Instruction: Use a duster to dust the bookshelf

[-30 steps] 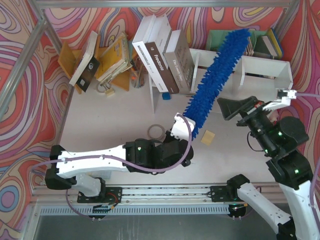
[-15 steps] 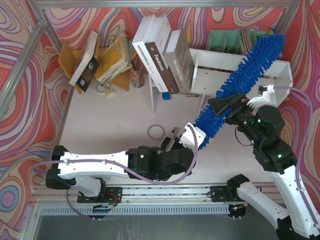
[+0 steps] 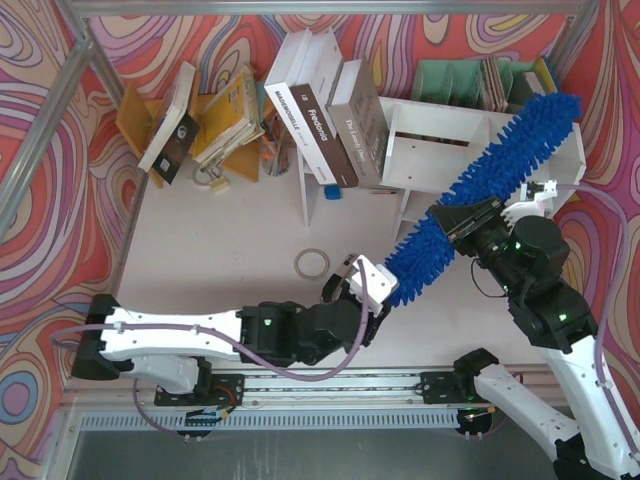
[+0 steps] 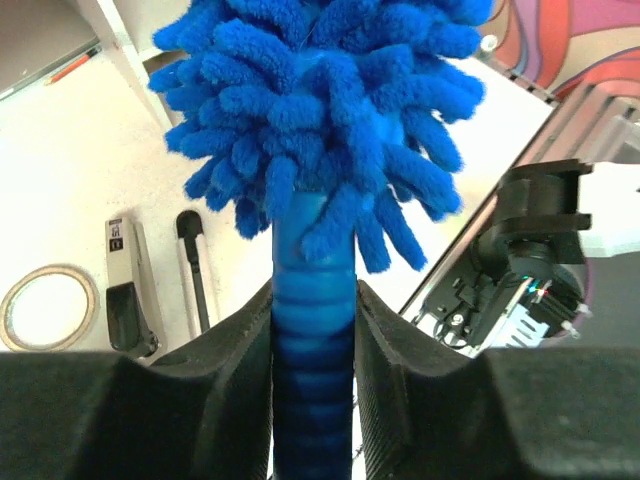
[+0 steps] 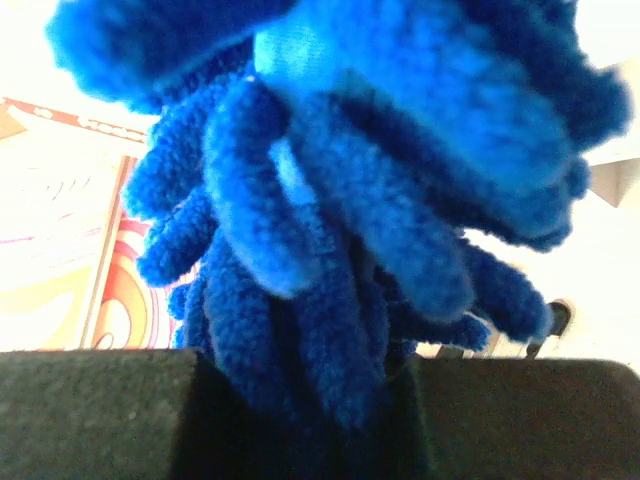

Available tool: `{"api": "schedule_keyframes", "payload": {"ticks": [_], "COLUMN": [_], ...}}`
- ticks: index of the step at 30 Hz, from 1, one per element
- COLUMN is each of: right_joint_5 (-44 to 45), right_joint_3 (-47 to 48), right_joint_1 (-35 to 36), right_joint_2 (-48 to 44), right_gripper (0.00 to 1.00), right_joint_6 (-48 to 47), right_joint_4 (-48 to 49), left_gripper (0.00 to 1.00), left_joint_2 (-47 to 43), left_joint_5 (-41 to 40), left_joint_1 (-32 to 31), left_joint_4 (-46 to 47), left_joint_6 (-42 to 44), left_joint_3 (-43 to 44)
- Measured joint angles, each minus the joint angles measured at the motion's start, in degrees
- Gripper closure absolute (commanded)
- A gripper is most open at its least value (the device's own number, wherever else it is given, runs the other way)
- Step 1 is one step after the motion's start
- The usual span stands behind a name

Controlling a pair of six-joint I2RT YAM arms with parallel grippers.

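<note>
The long blue fluffy duster (image 3: 500,165) slants from the table's middle up to the right, over the white bookshelf (image 3: 430,160). My left gripper (image 3: 375,285) is shut on its ribbed blue handle (image 4: 312,330), with both fingers pressed against the handle's sides. My right gripper (image 3: 462,225) is closed around the lower part of the fluffy head. In the right wrist view, blue strands (image 5: 380,150) fill the gap between the dark fingers (image 5: 100,410). The duster's tip reaches the shelf's right end.
Several large books (image 3: 320,110) lean against the shelf's left divider. A tan wooden rack with books (image 3: 215,110) stands at the back left. A green file organizer (image 3: 450,80) sits behind the shelf. A tape roll (image 3: 312,264), a stapler (image 4: 125,290) and a black stick tool (image 4: 195,270) lie on the table.
The duster has swung to the right and now lies lower across the shelf. My right gripper moved in and closed on its head. The left arm drew back toward the near edge.
</note>
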Motion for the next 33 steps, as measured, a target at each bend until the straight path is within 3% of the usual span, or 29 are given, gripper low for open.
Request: {"api": "schedule_keyframes", "payload": {"ticks": [3,6,8,11,20,28,33], "right_joint_5": [1.6,2.2,2.6,2.8,2.7,2.6,2.7], "right_joint_3": [-0.5,-0.9,-1.1,-1.4,-1.4,-1.5,-2.1], "right_joint_1": [-0.4,-0.4,-0.4,-0.4,-0.4,-0.4,-0.6], "right_joint_2": [0.0,0.0,-0.1,-0.5,-0.8,-1.9,-2.7], "right_gripper": [0.91,0.92,0.92,0.93,0.94,0.95,0.94], "right_joint_6": [1.4,2.4,2.9,3.2,4.6,5.1,5.5], "right_joint_4": [-0.5,-0.7,-0.8,-0.9,-0.9,-0.9,-0.9], "left_gripper": [0.59,0.73,0.75,0.61,0.54,0.69,0.93], "left_joint_2": [-3.0,-4.2,-4.4,-4.3,-3.6,-2.6,-2.4], "left_joint_5": [1.2,2.1,2.1,2.1,3.3,5.5,6.2], "left_joint_1": [-0.3,-0.3,-0.3,-0.3,0.2,1.9,2.0], "left_joint_4": [1.9,3.2,3.8,4.3,4.2,4.2,4.2], "left_joint_6": [0.6,1.0,1.2,1.1,0.9,-0.4,-0.5], "left_joint_3": [-1.5,-1.6,-1.9,-2.3,-2.3,-2.3,-2.3]}}
